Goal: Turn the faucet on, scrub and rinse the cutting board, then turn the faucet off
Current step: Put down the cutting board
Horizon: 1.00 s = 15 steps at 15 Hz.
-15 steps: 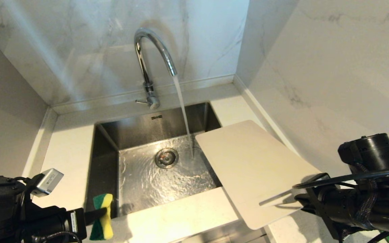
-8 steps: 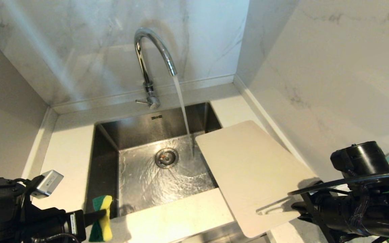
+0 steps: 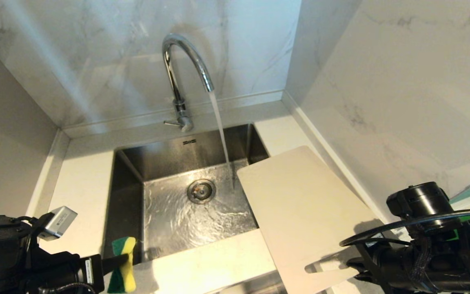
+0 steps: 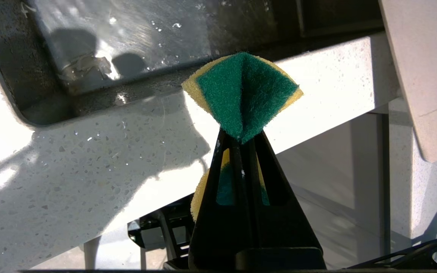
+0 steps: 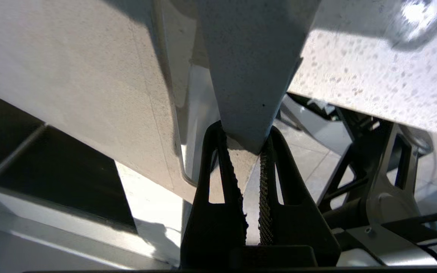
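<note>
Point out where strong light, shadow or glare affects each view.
Head view: a diagonal sunbeam streaks the marble wall, and wet glare ripples on the sink floor. Left wrist view: sunlit counter blown out at the side, hard arm shadows across it, sponge evenly lit. Right wrist view: the cutting board is in shade at the right tool, speckled counter bright beside it.

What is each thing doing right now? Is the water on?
faucet: on, water running into the sink.
sink: wet, water flowing toward the drain.
cutting board: tilted, held at its near end, outside the stream.
sponge: pinched and folded.
left gripper: shut on the sponge.
right gripper: shut on the cutting board.
</note>
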Tool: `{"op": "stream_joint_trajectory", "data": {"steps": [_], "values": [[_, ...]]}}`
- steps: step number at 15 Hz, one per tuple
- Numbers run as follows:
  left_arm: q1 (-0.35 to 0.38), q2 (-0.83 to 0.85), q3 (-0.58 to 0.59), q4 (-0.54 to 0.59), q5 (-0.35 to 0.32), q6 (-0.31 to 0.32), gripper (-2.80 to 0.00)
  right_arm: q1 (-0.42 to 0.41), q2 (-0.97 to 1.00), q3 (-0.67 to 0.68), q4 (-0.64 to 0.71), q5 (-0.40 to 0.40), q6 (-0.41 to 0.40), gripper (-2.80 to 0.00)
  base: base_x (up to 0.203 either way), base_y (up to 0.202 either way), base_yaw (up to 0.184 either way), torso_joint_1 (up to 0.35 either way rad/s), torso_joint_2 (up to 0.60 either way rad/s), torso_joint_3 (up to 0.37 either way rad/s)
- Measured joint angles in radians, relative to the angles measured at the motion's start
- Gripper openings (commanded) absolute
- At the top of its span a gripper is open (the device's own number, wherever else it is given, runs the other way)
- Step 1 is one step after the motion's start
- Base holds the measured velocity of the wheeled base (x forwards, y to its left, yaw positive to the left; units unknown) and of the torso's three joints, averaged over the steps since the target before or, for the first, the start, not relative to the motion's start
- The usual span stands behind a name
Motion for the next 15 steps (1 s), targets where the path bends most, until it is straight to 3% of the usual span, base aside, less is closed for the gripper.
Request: {"op": "stream_joint_trajectory", "data": {"steps": [15], "values": [[-0.001,0.011,-0.002,0.001,-0.001,0.001,-2.8,-0.022,0.11,0.016,0.004,0.112,-0.02,-2.8,0.0,0.0,0.0,0.0,0.0,0.0]]}}
